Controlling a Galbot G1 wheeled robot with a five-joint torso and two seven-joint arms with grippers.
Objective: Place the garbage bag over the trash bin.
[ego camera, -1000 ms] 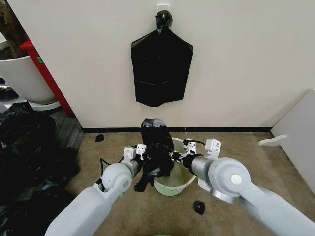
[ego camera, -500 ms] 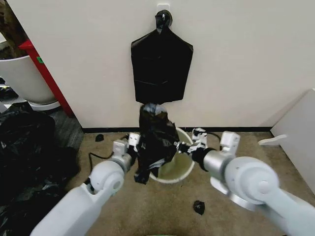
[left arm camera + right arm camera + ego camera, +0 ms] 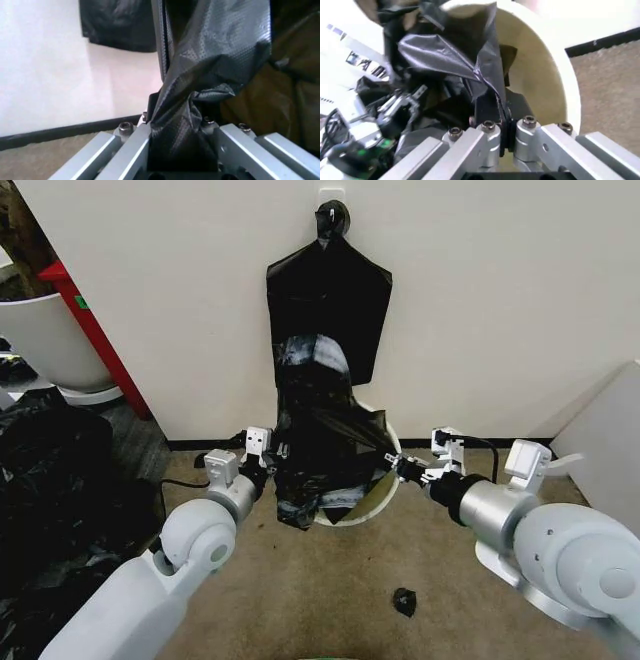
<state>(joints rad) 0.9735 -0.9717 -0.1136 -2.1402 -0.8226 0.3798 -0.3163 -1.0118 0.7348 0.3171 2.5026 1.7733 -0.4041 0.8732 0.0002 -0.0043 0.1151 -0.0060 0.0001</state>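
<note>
Head view. The garbage bag (image 3: pixel 325 442) is stretched at centre frame between the left gripper (image 3: pixel 272 457) and the right gripper (image 3: pixel 405 470), each closed on one edge of the film. It hangs in front of the trash bin (image 3: pixel 375 502), whose cream rim shows just right of and below the bag; a second black bag bundle (image 3: pixel 328 310) hangs on the wall (image 3: pixel 500 300) at upper centre. The mouth does not yet appear to encircle the rim, so lowering now risks draping the bag beside the bin.

Left wrist view. The fingers (image 3: pixel 125 144) at lower centre clamp a twisted gather of the bag (image 3: pixel 210 56). So narrow a bunch may slip free or tear under sideways tension.

Right wrist view. The fingers (image 3: pixel 487 144) at lower centre are closed on a thin fold of the bag (image 3: pixel 445 52), with the bin wall (image 3: pixel 545 75) close behind at right. Dragging film across the rim could tip the light bin.
</note>
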